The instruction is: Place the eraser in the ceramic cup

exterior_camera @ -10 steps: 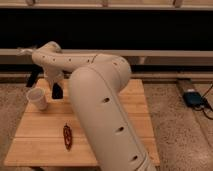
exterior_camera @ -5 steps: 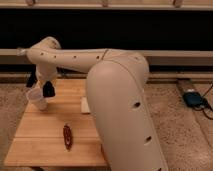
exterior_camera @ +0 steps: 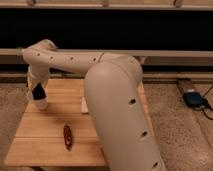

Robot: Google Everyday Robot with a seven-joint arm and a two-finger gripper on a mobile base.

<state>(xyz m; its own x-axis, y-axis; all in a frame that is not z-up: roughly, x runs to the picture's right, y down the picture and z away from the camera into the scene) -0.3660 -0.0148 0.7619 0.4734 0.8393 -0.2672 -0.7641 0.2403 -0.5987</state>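
Wooden counter [exterior_camera: 50,142] on speckled floor [exterior_camera: 172,127]; dark band [exterior_camera: 125,30] behind, pale ledge [exterior_camera: 172,54] below it; claw [exterior_camera: 39,94] hangs over counter's left edge.

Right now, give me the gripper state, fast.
Gripper: down at the ceramic cup near the left edge of the wooden table; open or closed cannot be told.

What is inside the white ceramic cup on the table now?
The inside is hidden: the gripper hangs directly over the ceramic cup and covers its mouth. Only the cup's white outer wall shows, with a dark patch at the gripper, perhaps the eraser.
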